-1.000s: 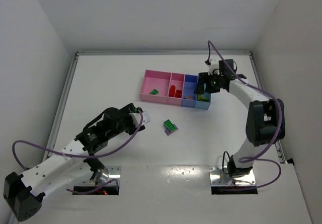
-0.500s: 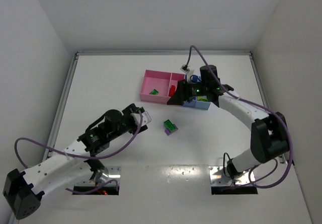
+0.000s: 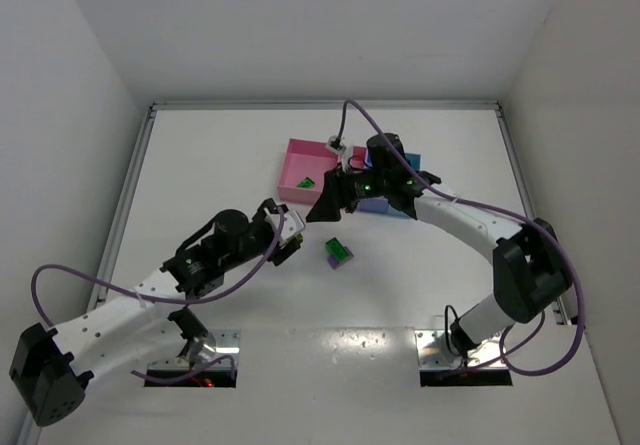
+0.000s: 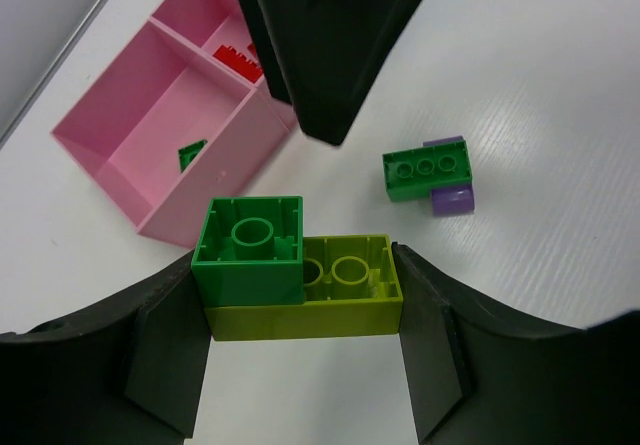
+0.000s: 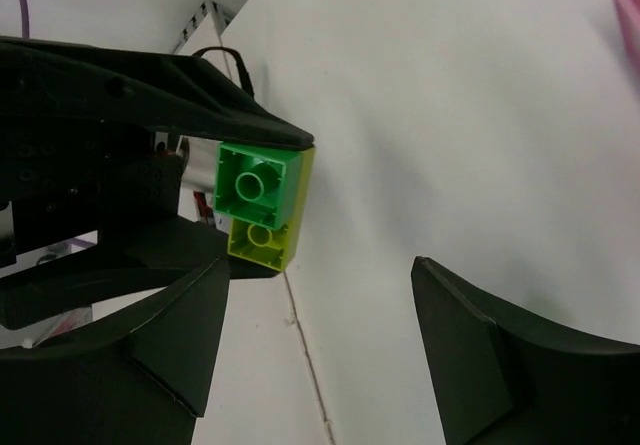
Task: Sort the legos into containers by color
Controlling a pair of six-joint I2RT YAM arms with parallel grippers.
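My left gripper (image 4: 300, 310) is shut on a stack of two legos, a green brick (image 4: 250, 245) joined to a yellow-green brick (image 4: 345, 300), held above the table. My right gripper (image 5: 320, 335) is open with nothing between its fingers, and it points at that stack (image 5: 258, 210) from close by. In the top view the right gripper (image 3: 325, 205) hovers just right of the left gripper (image 3: 288, 237). A green-on-purple stack (image 3: 338, 253) lies on the table. The containers (image 3: 300, 157) stand behind, partly hidden by the right arm. A green brick (image 4: 192, 153) lies in the wide pink bin and red bricks (image 4: 238, 57) in the narrower one.
White walls close the table on the left, back and right. The right arm's purple cable (image 3: 350, 115) loops over the bins. Both arm bases (image 3: 190, 360) sit at the near edge.
The right arm has swung left from over the blue bins to the left gripper, its jaws spreading wider. The left gripper has edged right with its stack.
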